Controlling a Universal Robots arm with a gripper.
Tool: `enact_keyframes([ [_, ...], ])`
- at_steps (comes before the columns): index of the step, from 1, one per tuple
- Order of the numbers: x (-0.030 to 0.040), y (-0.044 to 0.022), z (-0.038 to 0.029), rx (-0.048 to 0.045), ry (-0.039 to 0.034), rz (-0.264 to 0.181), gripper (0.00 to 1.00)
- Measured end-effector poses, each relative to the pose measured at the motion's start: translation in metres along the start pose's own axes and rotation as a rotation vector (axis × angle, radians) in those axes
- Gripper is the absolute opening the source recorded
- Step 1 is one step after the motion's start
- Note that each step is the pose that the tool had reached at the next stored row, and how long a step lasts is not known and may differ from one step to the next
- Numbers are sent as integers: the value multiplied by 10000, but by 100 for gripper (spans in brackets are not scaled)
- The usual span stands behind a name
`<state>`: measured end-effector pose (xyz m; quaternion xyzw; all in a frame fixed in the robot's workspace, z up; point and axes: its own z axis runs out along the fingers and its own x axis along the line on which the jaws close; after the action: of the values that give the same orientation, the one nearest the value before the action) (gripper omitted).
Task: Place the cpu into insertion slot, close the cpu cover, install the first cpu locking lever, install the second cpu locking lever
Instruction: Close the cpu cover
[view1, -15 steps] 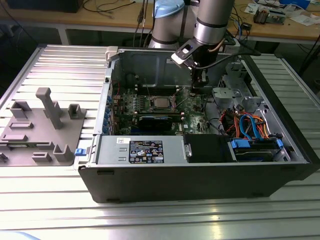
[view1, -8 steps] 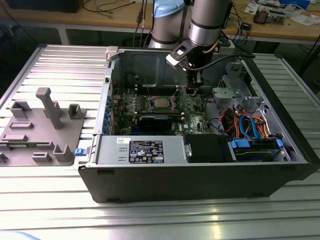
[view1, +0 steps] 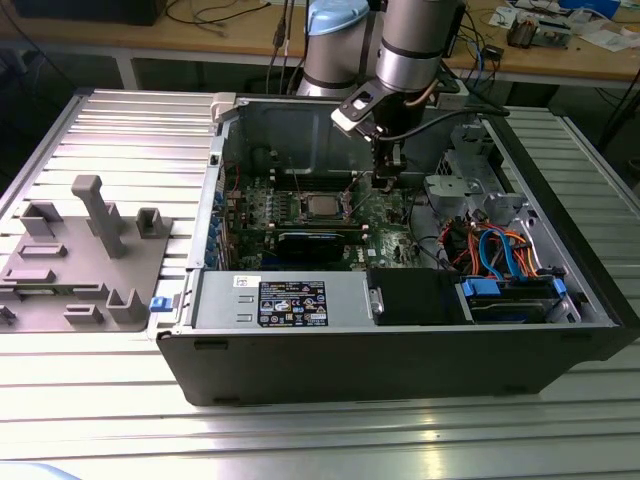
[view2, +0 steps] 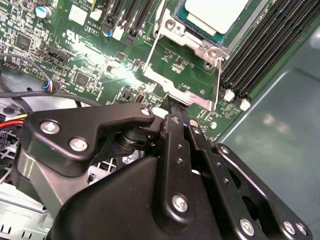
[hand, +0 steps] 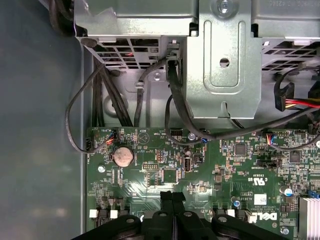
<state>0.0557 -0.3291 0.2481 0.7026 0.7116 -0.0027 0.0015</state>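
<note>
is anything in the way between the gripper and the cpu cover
Nothing visible. In the second wrist view the gripper tip sits right at the free edge of the open cpu cover, beyond which lies the cpu.

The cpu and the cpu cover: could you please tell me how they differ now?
The cpu is a solid pale square; the cpu cover is a thin frame, green board showing through its window. The cpu sits in the insertion slot; the cpu cover is swung open, off it. The gripper is at the cpu cover's far edge, apart from the cpu. Both are silvery metal.
</note>
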Motion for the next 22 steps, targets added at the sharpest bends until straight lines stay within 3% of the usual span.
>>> enact_keyframes([
  [14, 1, -139, 0, 0, 8, 0, 11],
  [22, 1, -160, 0, -1, 9, 2, 11],
])
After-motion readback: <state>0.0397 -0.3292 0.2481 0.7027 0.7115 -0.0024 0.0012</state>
